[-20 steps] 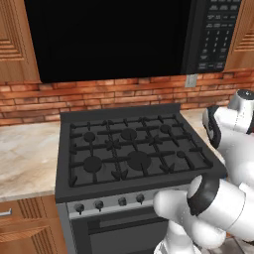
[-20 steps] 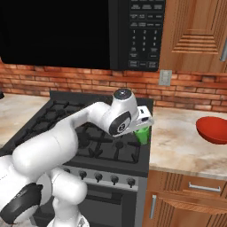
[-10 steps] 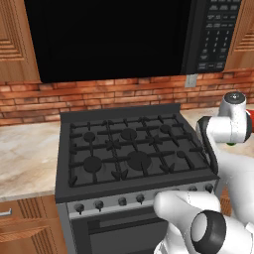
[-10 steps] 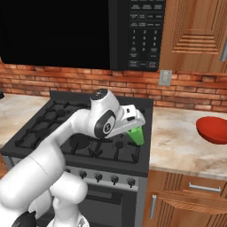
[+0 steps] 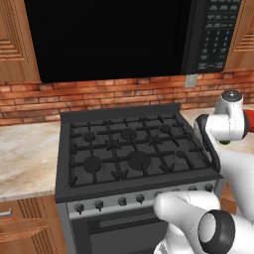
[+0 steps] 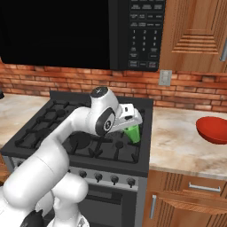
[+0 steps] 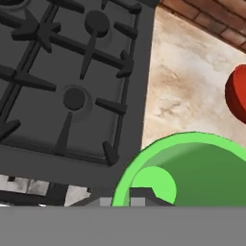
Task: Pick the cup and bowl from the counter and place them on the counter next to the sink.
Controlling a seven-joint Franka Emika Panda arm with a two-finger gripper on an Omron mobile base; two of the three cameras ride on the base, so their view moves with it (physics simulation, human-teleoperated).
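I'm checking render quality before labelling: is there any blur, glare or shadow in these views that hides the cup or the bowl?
Right base view: sharp, evenly lit; the green cup sits in the hand, partly covered by it, and the red bowl shows a soft sheen, cut by the frame edge. Hand view: the cup looms large and close, its rim crisp; only faint shadows on the stove grates.

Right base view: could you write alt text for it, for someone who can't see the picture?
A white robot arm holds a small green cup in its tool above the right edge of a black gas stove. A red bowl sits on the beige counter to the right, with a brick wall and black microwave behind.
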